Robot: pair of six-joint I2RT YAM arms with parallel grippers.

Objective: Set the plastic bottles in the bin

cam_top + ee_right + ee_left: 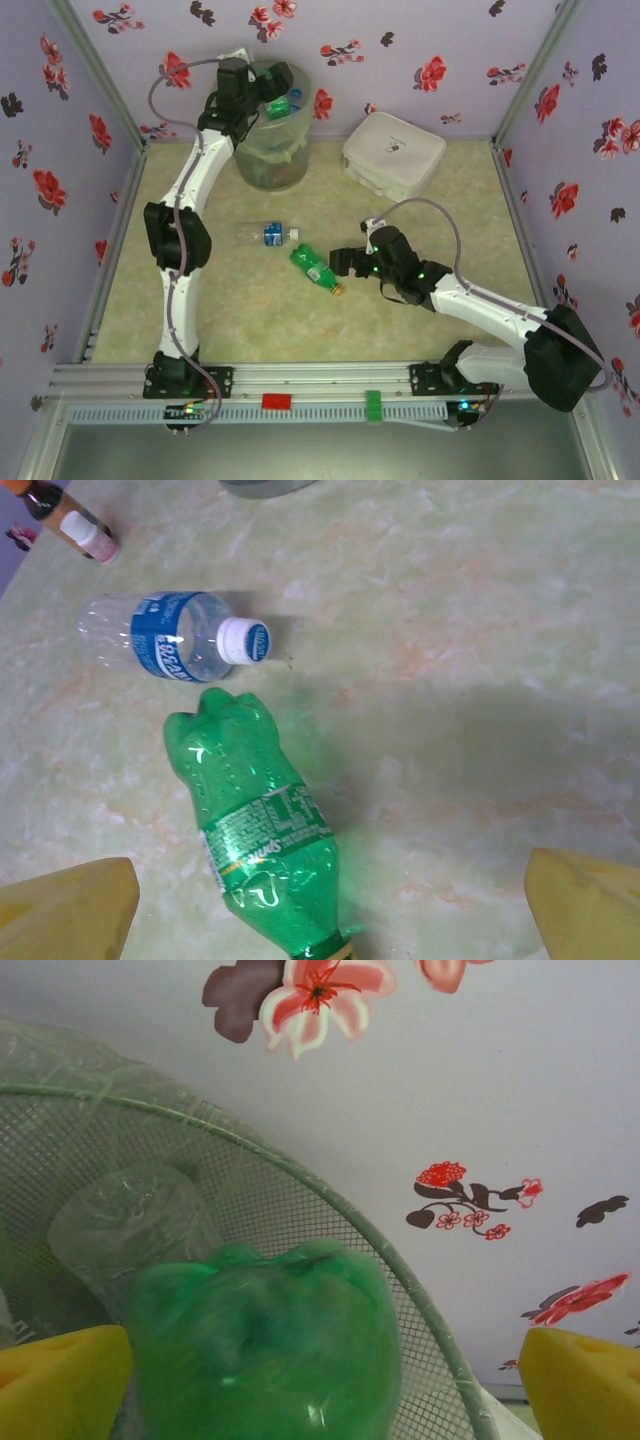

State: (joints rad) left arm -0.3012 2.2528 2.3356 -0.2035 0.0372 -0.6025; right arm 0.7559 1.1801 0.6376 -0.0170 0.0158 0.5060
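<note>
Yellow pads [60, 1380] of left gripper [330, 1390] stand wide apart over the bin [350, 1230]. Blurred green bottle [260, 1350] sits between them; I can't tell if it touches either pad. Right gripper [330, 905] is spread too, hovering over second green bottle [260, 820] lying on table [480, 680], clear bottle [165, 635] just beside it.

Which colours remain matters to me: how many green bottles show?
2. One green bottle lies on the table by the right gripper; a second bottle is over the bin, between the left gripper's fingers. More may hide inside.
</note>
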